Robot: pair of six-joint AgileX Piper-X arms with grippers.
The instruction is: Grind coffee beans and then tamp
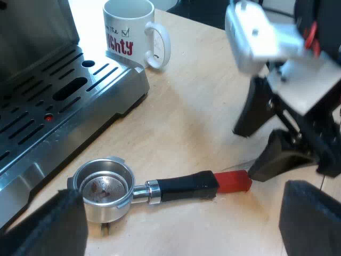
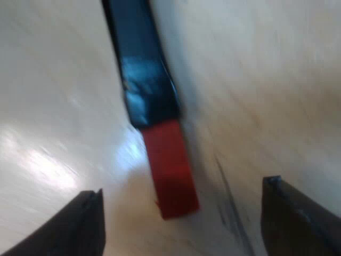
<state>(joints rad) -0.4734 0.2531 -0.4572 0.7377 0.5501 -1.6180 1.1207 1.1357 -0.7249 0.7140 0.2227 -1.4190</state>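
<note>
Holder (image 1: 106,186) lies loose on the bench (image 1: 202,101) beside the espresso machine (image 1: 64,101), basket apparently unfilled — left pincer (image 1: 184,224) released, hanging over it. Right wrist view: right pincer (image 2: 184,213) spread astride the handle's red end (image 2: 170,165), grasping nothing — grinding and tamping both seem left.

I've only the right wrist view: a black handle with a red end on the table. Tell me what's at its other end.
Observer: The holder ends in a metal basket, which lies on the table just off the machine, by its drip tray.
Operator: Report what's in the basket.
Observer: It's almost empty, with only a few dark specks on its floor.
</note>
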